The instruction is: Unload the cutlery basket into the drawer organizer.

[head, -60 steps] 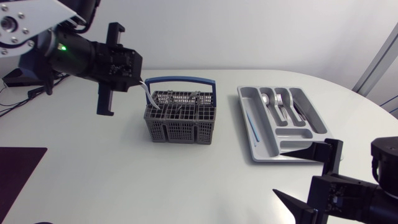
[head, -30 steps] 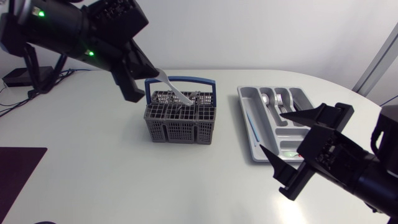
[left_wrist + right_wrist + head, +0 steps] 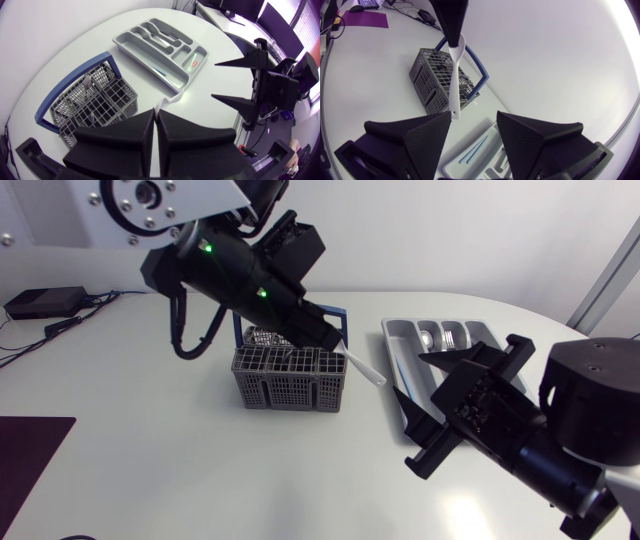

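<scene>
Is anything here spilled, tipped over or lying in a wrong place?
Nothing stands out. The cutlery basket stands upright on the table, the drawer organizer lies flat with cutlery inside its compartments, and the white utensil is held in the air between them by the fingers of the left gripper, not dropped.

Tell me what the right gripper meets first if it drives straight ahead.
Probably the white utensil held by the left gripper, just ahead of the open right gripper; depth is unclear.

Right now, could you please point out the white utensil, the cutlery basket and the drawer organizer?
white utensil [image 3: 365,370], head view, shaft.
cutlery basket [image 3: 290,388], head view, front wall.
drawer organizer [image 3: 144,64], left wrist view, side wall.
</scene>
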